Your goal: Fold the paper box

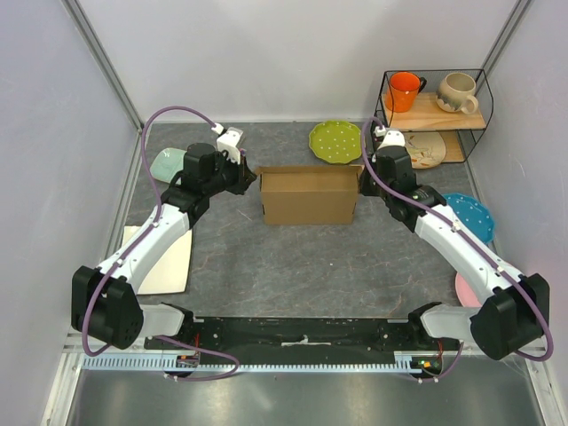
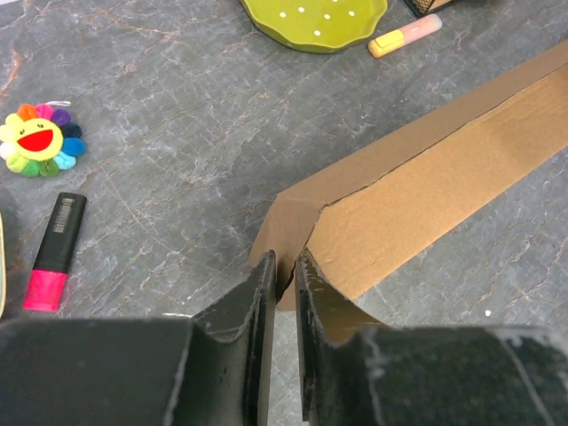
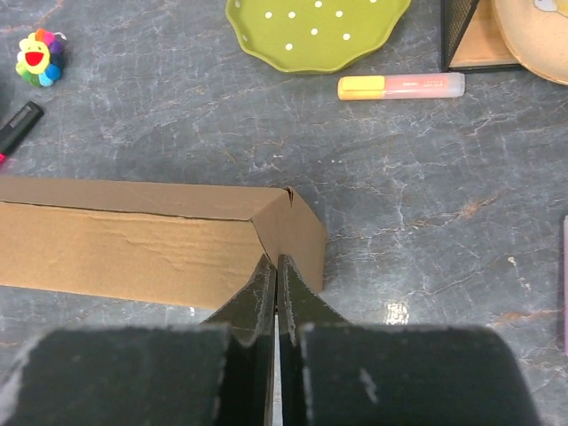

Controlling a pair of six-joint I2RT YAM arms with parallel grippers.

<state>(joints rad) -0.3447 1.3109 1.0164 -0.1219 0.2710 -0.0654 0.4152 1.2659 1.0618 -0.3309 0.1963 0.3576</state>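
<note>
As it stands, paper box plain brown; corners creased

A dark grey, marbled stone-look tabletop is enclosed by plain pale walls with slanted aluminium corner posts. A black wire shelf rack with wooden boards stands at the far right corner, under soft, even light.

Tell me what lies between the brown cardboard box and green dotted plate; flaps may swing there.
Grey tabletop and a yellow-and-pink highlighter between the brown cardboard box and green dotted plate, per right wrist view.
</note>
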